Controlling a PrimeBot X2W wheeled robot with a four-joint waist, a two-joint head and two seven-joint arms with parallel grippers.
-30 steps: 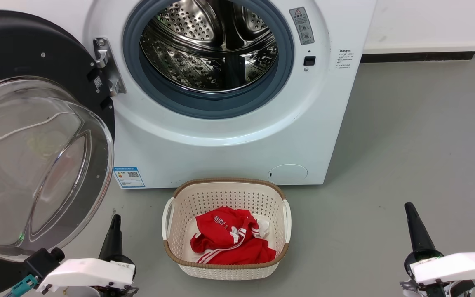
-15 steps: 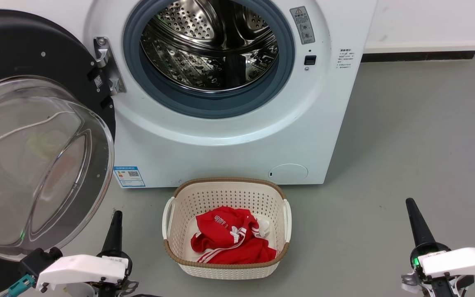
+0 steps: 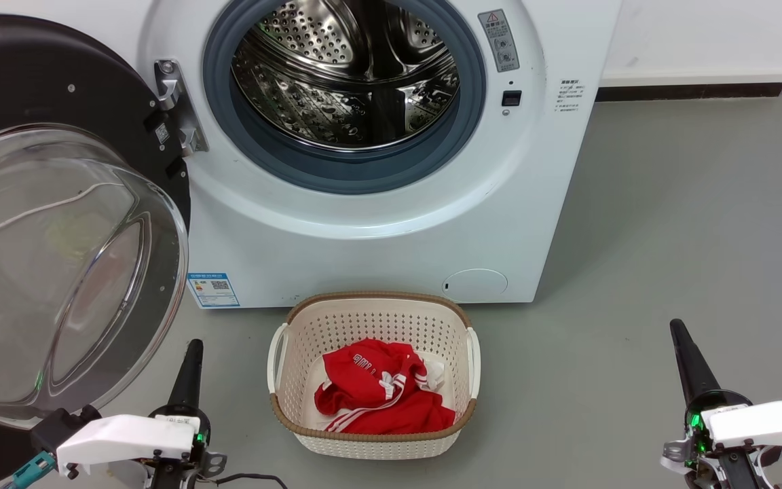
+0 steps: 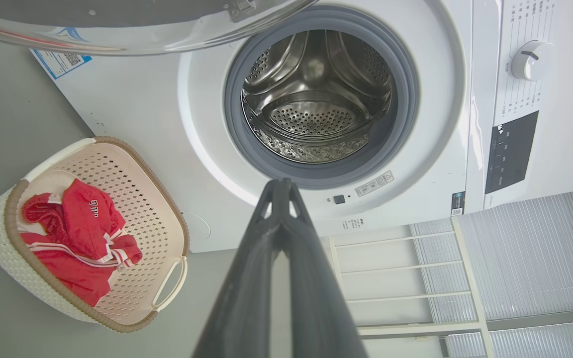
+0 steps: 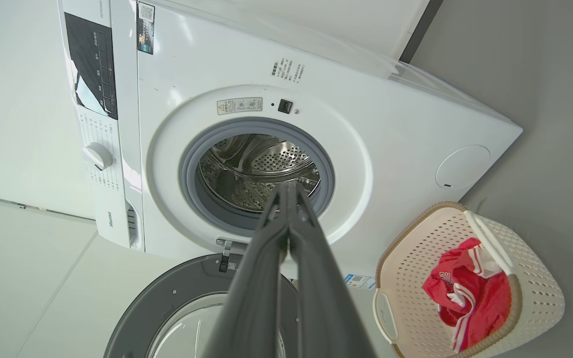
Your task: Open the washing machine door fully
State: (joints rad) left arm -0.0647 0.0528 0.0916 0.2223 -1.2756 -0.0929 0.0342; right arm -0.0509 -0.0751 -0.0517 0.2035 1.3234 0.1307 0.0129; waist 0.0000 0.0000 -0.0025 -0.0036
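At the washer's (image 3: 377, 231) left, the door (image 3: 65, 224) is swung wide off the drum (image 3: 347, 75). The left gripper (image 3: 195, 345) and right gripper (image 3: 675, 326) are pinched closed, empty. The door could be clipped by the left one and knocked back.

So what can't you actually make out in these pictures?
Washing machine door: head view, left side cut off by the picture's edge.
Warning sticker: head view, print too small to read.
Laundry basket: head view, bottom partly hidden under the red garment.
Control panel: wrist views, markings too small to read.
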